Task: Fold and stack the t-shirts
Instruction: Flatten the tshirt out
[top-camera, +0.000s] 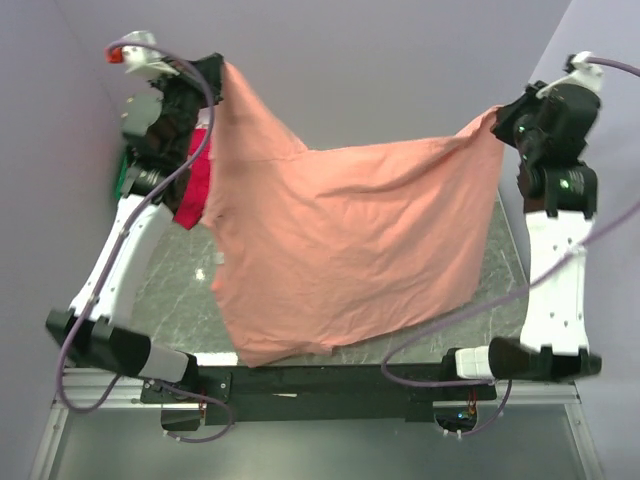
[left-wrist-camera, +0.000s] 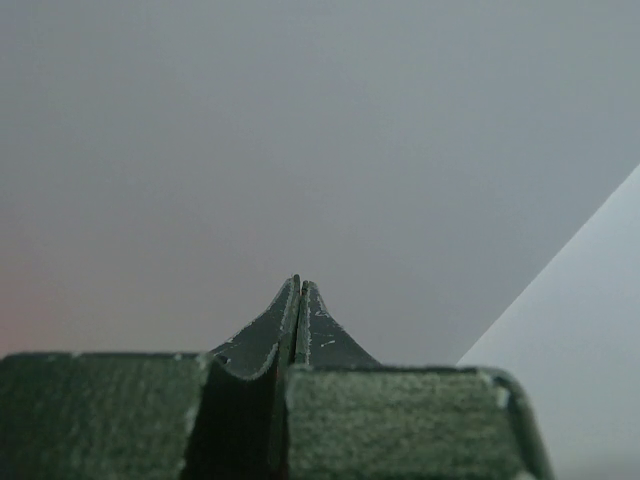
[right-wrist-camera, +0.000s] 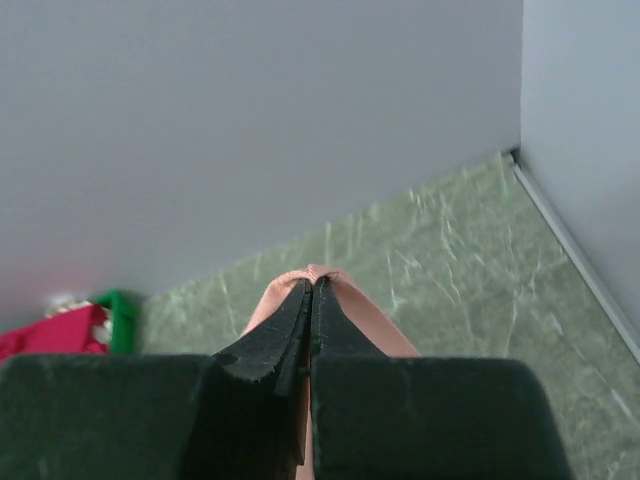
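Note:
A large salmon-peach t-shirt (top-camera: 350, 240) hangs spread in the air between my two arms, its lower edge drooping toward the table's near side. At the far left, my left gripper (top-camera: 222, 72) is shut on the shirt's upper corner. In the left wrist view the gripper (left-wrist-camera: 300, 282) shows pressed jaws with no cloth visible between them. My right gripper (top-camera: 503, 118) is shut on the opposite corner, and salmon cloth (right-wrist-camera: 360, 300) bulges round its tips (right-wrist-camera: 313, 282). A crimson-pink t-shirt (top-camera: 195, 180) lies behind the left arm.
A small green bin (top-camera: 125, 178) stands at the table's far left by the wall, next to the crimson shirt (right-wrist-camera: 50, 332). The dark green marble table (top-camera: 175, 290) is walled at the back and on both sides. The right wall's edge (right-wrist-camera: 570, 250) runs close to my right gripper.

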